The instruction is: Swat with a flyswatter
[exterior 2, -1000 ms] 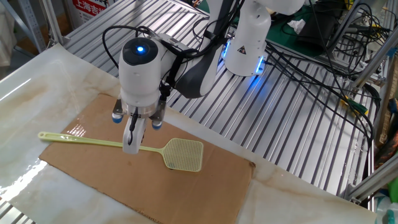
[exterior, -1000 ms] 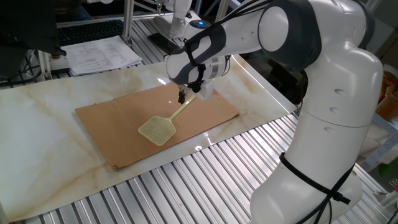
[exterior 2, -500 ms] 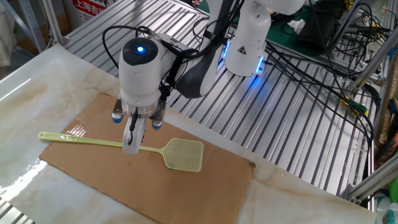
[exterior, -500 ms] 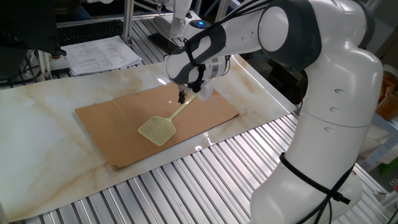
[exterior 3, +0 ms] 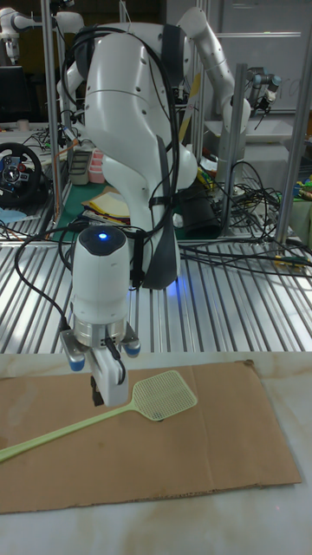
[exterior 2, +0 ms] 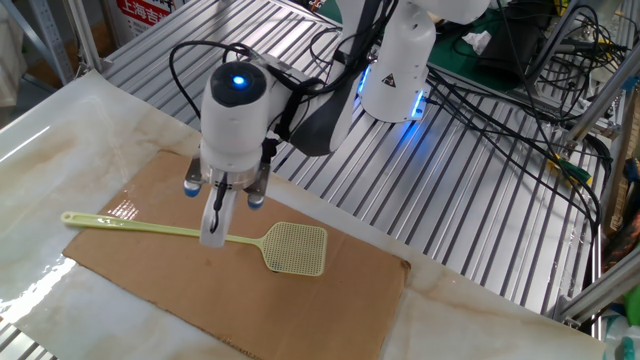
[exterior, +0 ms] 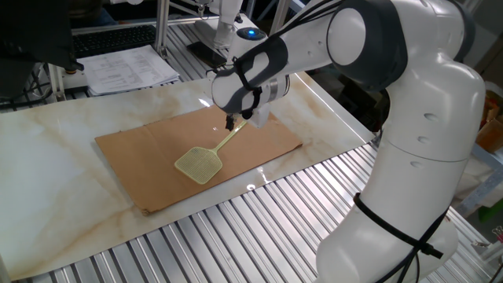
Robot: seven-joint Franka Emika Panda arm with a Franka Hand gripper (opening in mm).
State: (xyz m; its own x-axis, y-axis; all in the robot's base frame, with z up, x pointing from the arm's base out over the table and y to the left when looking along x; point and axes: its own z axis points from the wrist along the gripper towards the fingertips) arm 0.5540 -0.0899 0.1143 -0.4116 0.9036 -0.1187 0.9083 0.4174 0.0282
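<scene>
Arm bent over bench from right in one fixed view, wrist pointing down; gripper [exterior: 231, 124] at flyswatter [exterior: 206, 158] handle, mesh head lying toward cardboard sheet [exterior: 126, 157] near edge. I can't judge finger gap here.

Other fixed view: gripper [exterior 2: 214, 236] vertical, fingers [exterior 2: 210, 225] down at handle mid-length; flyswatter [exterior 2: 200, 233] flat, handle tip overhanging cardboard's left edge.

Tall fixed view: gripper [exterior 3: 106, 398] above handle; flyswatter [exterior 3: 130, 406] head points toward cardboard's far edge. Closed or not, I cannot tell.

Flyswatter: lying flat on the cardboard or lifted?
Flat. The flyswatter lies along the cardboard, head and handle both down in every view. The tool sits at the handle; its fingers are above it, shut or not I cannot tell.
</scene>
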